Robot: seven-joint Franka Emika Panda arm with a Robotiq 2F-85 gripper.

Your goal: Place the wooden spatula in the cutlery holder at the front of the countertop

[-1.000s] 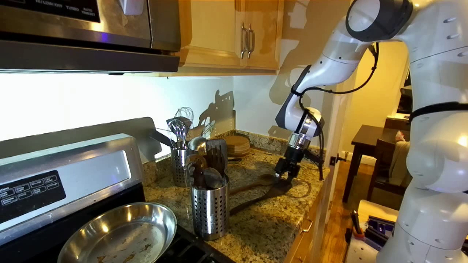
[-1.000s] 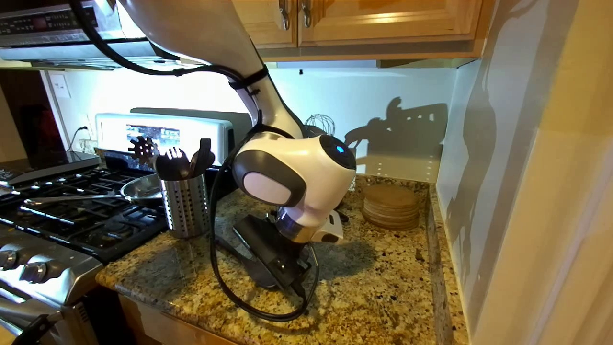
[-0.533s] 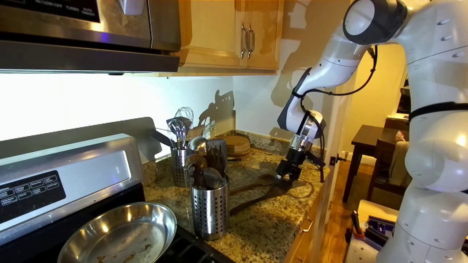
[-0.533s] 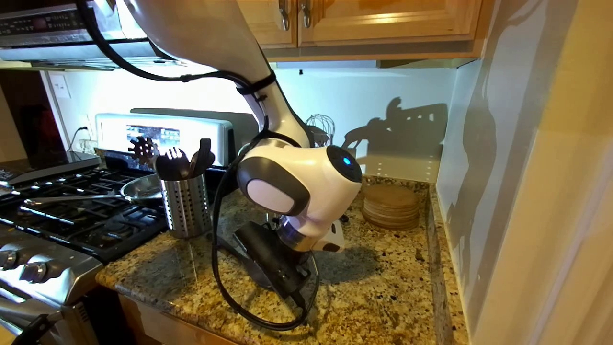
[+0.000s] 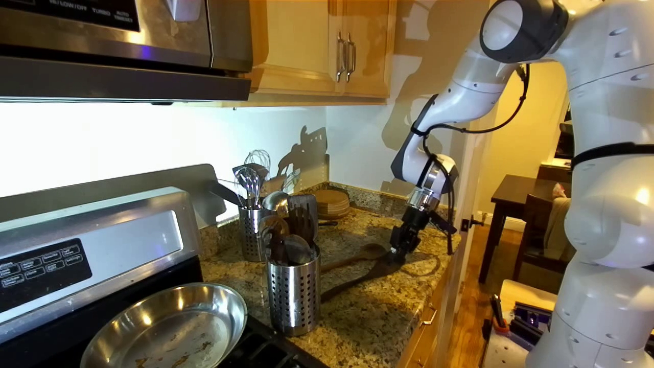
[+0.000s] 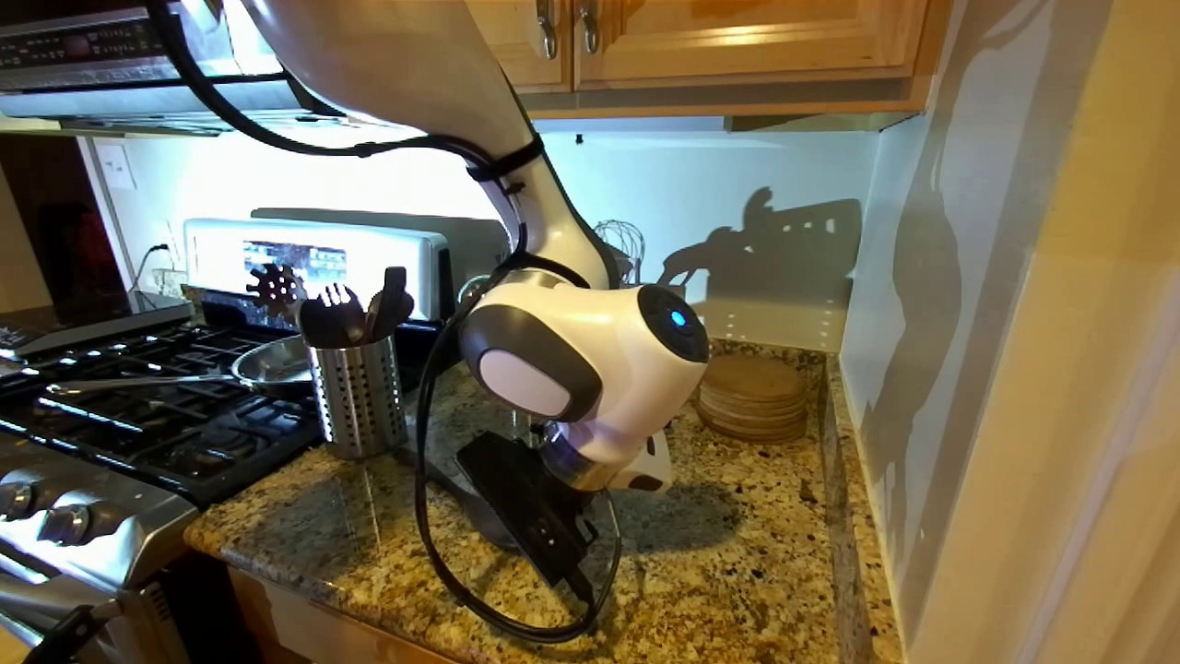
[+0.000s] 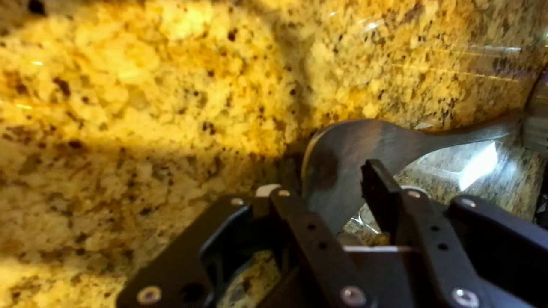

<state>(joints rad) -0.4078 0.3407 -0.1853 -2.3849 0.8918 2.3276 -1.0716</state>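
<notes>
Wooden spatula (image 7: 370, 139) lies under my end effector (image 7: 335, 177), whose fingers have drawn closer at its head but stay apart; grasping seems under way. Its handle crosses the worktop (image 7: 192, 85) toward the cutlery holder (image 5: 294, 296).

An exterior view looks along the countertop (image 5: 368, 319), over a near pan (image 5: 184, 322). An exterior view faces the back wall (image 6: 793, 161). Both exterior views share the cutlery holder (image 5: 295, 296). The wrist view looks down, closely, on the wooden spatula (image 7: 368, 145).
</notes>
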